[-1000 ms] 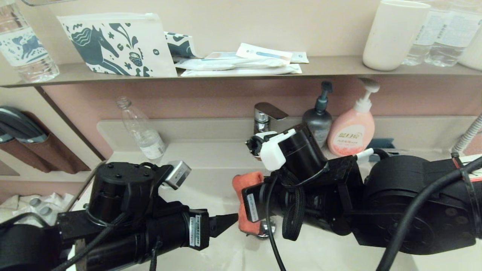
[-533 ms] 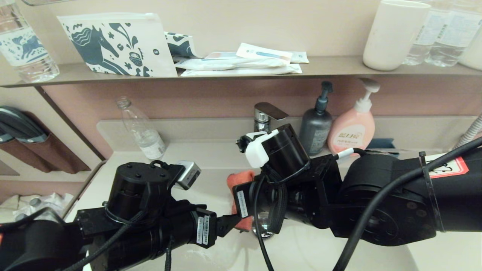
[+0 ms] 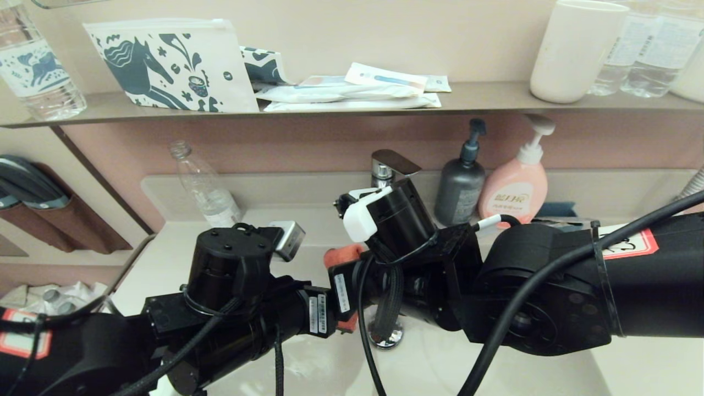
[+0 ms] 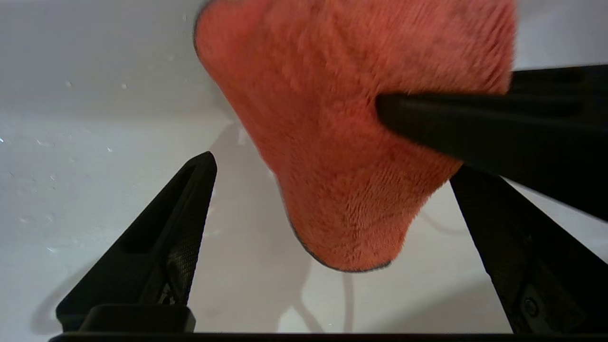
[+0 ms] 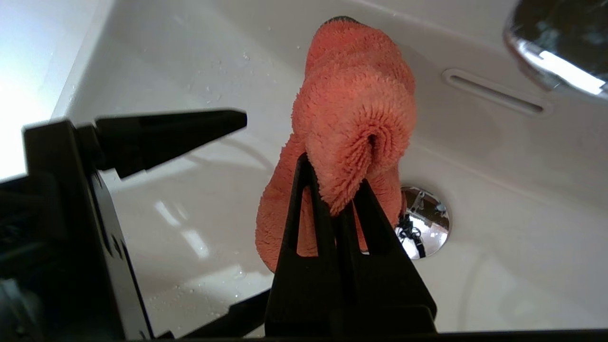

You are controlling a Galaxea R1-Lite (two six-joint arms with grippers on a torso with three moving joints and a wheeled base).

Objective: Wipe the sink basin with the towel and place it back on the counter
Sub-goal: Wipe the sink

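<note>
The orange-red towel [image 5: 356,109] hangs bunched above the sink basin [image 5: 498,266], near the chrome drain plug [image 5: 425,223] and the overflow slot [image 5: 496,99]. My right gripper [image 5: 334,178] is shut on the towel's upper fold. My left gripper [image 4: 327,166] is open, and the towel's [image 4: 351,142] hanging end with its dark edge sits between the spread fingers without touching them. In the head view both wrists meet over the basin [image 3: 440,374], and only a bit of towel [image 3: 338,256] shows. The counter [image 3: 170,236] surrounds the basin.
The chrome faucet [image 3: 388,168] stands just behind my right wrist. An empty clear bottle [image 3: 206,190], a grey pump bottle [image 3: 462,187] and a pink soap bottle [image 3: 514,192] line the back ledge. The wall shelf above holds pouches and a white cup [image 3: 577,49].
My right arm carried the towel left and toward the back of the basin. My left arm advanced to the right until its open fingers came around the hanging towel.
</note>
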